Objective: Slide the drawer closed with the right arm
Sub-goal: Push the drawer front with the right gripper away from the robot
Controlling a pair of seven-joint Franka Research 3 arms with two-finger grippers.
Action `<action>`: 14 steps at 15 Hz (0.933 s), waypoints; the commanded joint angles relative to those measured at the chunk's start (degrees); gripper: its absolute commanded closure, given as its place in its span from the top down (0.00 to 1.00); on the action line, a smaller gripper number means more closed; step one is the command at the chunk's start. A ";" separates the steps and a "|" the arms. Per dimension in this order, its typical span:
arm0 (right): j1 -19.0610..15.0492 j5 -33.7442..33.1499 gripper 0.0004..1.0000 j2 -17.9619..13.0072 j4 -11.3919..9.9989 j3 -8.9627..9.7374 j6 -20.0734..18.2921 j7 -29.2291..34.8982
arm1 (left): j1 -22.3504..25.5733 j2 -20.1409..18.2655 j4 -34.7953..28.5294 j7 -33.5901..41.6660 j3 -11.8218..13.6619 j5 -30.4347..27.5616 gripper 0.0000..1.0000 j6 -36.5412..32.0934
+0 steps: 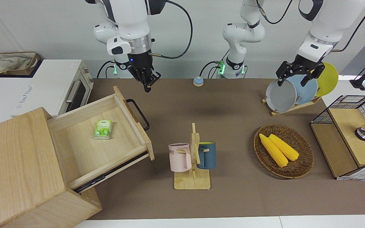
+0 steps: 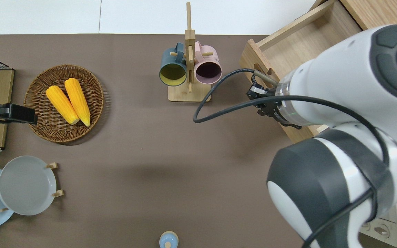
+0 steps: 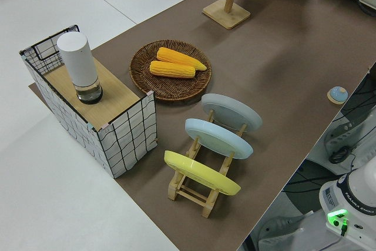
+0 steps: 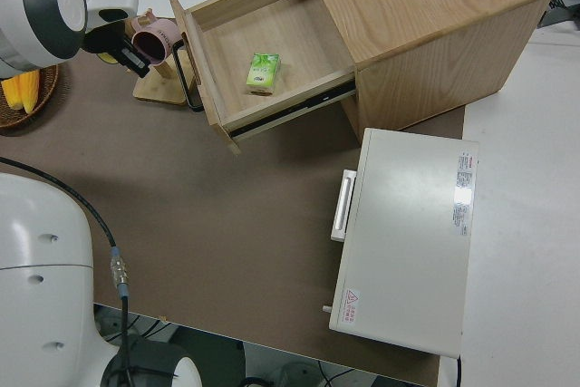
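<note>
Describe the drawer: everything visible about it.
The drawer is a wide, shallow tray of light wood, pulled well out of a large light-wood box at the right arm's end of the table. Its front panel carries a black metal loop handle. A dark slide rail shows under one side wall. Inside, a small green packet lies flat on the floor of the tray; nothing else is in it. The right hand is up near the handle, not touching it.
</note>
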 commanded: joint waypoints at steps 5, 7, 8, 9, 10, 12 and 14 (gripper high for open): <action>2.67 -1.79 0.00 5.39 -0.95 -0.51 1.88 16.97 | -0.99 0.69 1.12 0.33 0.92 0.78 1.00 0.04; 2.67 -2.06 0.00 6.10 -1.04 -0.77 1.53 18.47 | -0.99 0.69 1.12 0.33 0.92 0.87 1.00 0.04; 2.58 -2.32 0.00 6.27 -1.21 -0.78 1.70 18.48 | -0.99 0.69 1.12 0.33 0.92 0.87 1.00 0.04; 2.49 -2.24 0.00 6.54 -1.21 -0.86 1.88 18.30 | -0.99 0.69 1.12 0.33 0.92 0.87 1.00 0.04; 2.15 -2.67 0.00 6.80 -1.21 -0.86 2.05 18.13 | -0.99 0.69 1.12 0.33 0.92 0.78 1.00 0.04; 2.05 -2.94 0.00 8.03 -1.12 -0.86 2.05 18.04 | -0.99 0.69 1.12 0.33 0.92 0.78 1.00 0.04; 1.53 -2.94 0.00 8.47 -1.12 -0.86 2.05 18.30 | -0.99 0.69 1.12 0.33 0.92 0.87 1.00 0.04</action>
